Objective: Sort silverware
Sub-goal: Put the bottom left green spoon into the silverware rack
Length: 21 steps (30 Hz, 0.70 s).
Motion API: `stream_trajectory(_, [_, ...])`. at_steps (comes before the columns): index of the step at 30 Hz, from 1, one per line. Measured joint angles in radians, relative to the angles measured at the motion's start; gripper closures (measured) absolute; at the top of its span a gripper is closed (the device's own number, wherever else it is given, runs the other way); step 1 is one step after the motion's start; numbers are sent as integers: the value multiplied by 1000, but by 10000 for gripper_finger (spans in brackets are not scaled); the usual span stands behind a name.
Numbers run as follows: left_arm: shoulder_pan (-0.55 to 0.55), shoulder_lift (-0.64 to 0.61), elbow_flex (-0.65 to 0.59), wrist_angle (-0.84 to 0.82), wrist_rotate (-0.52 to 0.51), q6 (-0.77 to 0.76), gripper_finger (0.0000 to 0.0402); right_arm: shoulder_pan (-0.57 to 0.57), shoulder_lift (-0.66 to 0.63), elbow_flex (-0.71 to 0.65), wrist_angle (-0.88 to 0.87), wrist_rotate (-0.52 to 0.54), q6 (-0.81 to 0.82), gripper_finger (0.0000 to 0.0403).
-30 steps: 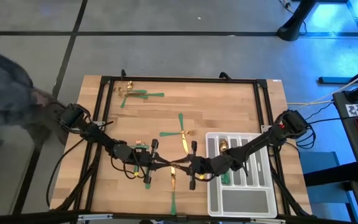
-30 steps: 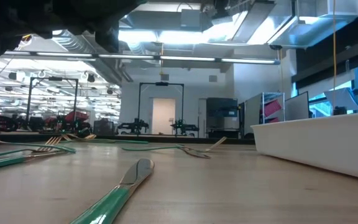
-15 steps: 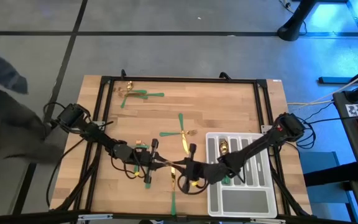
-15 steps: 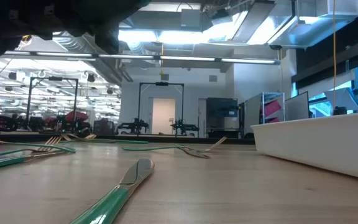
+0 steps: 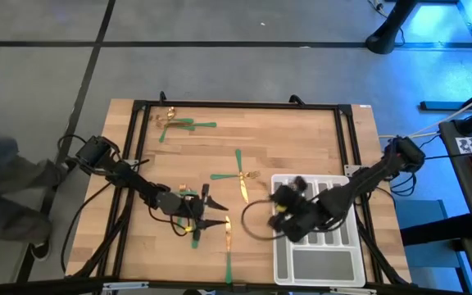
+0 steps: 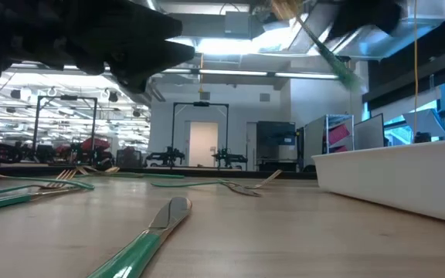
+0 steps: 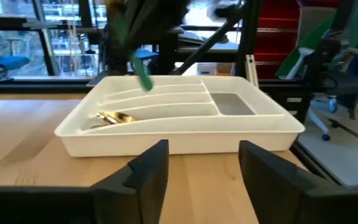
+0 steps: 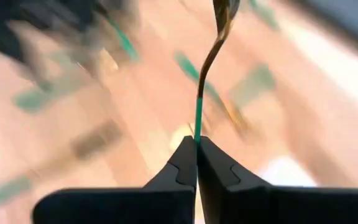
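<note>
We find one piece of silverware (image 8: 211,56) clamped in the right hand (image 8: 197,163), fingers pressed together partway along its green handle. Its long axis runs straight out ahead of the hand, gold head farthest away; we judge it a fork or spoon, but cannot tell which. The high view places the right hand (image 5: 289,215) above the far part of the tray's left side, so the slots lie just beyond and below it. The coming move turns on bringing that axis in line with a slot. The right arm is plainly the nearer one to the tray.

The left hand (image 5: 207,215) hangs over the worktop (image 5: 301,139) beside the loose pieces (image 5: 229,246), fingers (image 7: 148,174) spread wide and holding nothing. It faces the tray (image 7: 185,140).

The left wrist view shows a gold piece (image 7: 114,117) already in the slot, and the carried handle (image 7: 140,71) slanting above the tray. The low view shows the piece (image 6: 319,42) held high off the worktop. The right wrist view alone shows the pinch on the handle.
</note>
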Motion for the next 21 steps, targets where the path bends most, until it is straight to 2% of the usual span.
stream_trajectory(2, [-2, 0, 0, -5, 0, -1, 209, 0, -33, -61, -94, -83, 176, 402])
stream_trajectory(4, [-2, 0, 0, -4, 1, -1, 207, 2, -81, -140, -96, -168, 302, 402])
stream_trajectory(9, [-2, 0, 0, -12, 0, -2, 206, 12, -188, -362, 128, -351, 497, 403])
stream_trajectory(13, [-2, 0, 0, -14, 0, -2, 205, 26, -224, -472, 259, -395, 620, 403])
stream_trajectory(21, [-2, 0, 0, -18, 0, -2, 205, 68, -223, -509, 256, -451, 795, 403])
